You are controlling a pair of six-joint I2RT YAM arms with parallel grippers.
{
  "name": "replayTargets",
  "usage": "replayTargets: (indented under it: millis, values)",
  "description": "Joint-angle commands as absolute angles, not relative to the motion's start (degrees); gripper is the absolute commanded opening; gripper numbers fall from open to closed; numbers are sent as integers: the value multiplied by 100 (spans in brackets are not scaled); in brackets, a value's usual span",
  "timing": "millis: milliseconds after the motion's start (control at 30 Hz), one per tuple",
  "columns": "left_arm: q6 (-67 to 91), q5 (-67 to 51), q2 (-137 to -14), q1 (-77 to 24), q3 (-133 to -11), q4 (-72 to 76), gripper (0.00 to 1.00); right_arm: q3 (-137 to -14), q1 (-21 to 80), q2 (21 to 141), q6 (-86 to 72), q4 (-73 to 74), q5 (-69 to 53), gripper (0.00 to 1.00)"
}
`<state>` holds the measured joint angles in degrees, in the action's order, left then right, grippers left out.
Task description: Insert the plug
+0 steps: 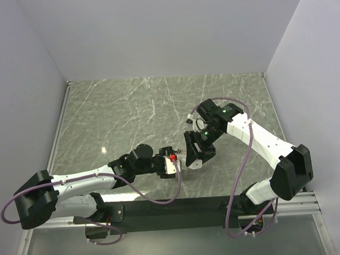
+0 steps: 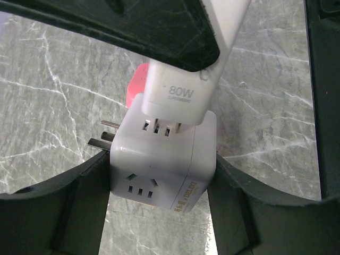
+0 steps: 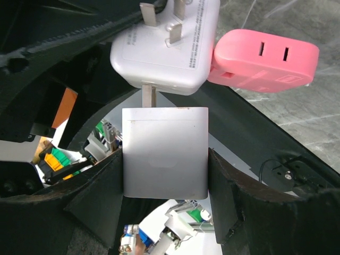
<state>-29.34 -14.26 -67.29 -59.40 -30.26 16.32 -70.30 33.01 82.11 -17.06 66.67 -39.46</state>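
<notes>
Left wrist view: the white 80W charger plug (image 2: pixel 178 90) meets the top face of the white cube-shaped socket adapter (image 2: pixel 159 159), a prong showing between them, above the grey-green marbled tabletop (image 1: pixel 129 106). The left gripper (image 2: pixel 159 204), half-wide, clamps the socket adapter; the right gripper (image 3: pixel 164 175) likewise grips the charger plug.

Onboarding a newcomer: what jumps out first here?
Both grippers meet over the table, front of centre: the left gripper clamps a white socket cube with a pink block beside it, the right gripper a white charger. The charger's prongs are at the cube's slots, but bare metal shows between them, so it is not seated.
</notes>
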Motion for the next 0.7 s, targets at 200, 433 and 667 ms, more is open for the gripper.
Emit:
replayTargets:
  millis: [200,433,667]
  values:
    - [-3006,-1635,-6363,-5968,-3173,2118,1,-7383,3322,8262,-1696,6680,-3964,0]
    - [-3006,-1626,-6442,-5977,-3217,2101,1,-7567,3322,8315,-1679,6706,-3955,0]
    - [-3006,-1617,-6407,-5977,-3199,2118,1,-7436,3331,8332,-1687,6688,-3999,0]
